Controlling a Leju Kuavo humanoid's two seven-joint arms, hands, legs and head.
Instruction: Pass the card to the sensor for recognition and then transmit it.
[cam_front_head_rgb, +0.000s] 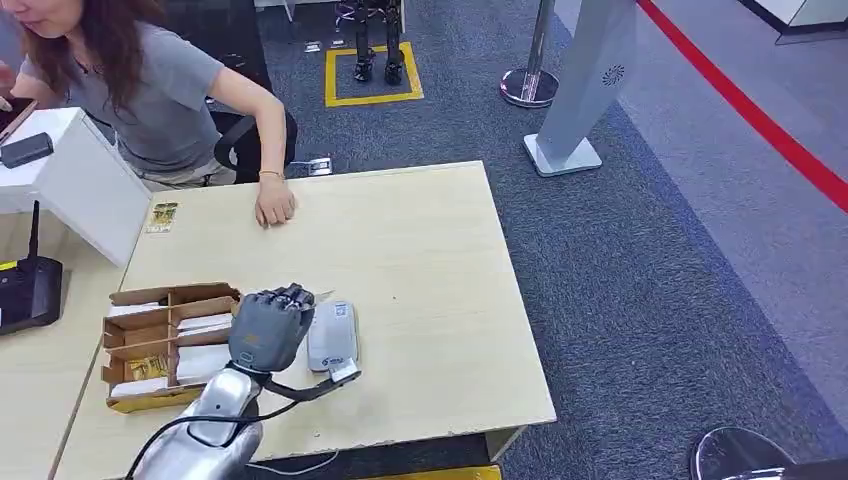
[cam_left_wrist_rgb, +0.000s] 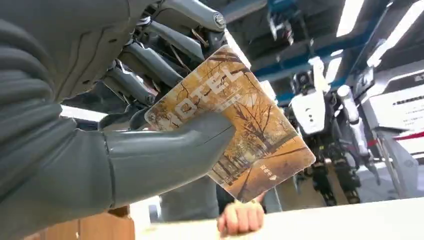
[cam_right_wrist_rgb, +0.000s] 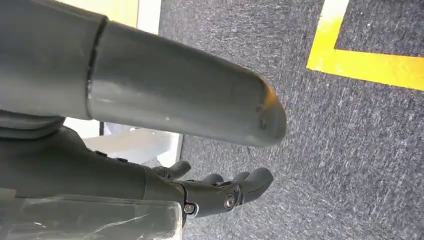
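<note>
Gripping card (cam_left_wrist_rgb: 235, 125) w/ left hand (cam_front_head_rgb: 268, 328); wrist view shows print.

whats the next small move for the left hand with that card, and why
Probably lower the card flat onto the white sensor. The left hand already pinches the card between thumb and fingers, and it hovers just beside the sensor on the table, next to the cardboard box. Recognition comes before passing it to the person, whose hand rests on the far edge.

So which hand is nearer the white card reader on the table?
Left. The left hand hovers right beside the card reader, holding a card. The right hand hangs over the carpet, away from the table.
</note>
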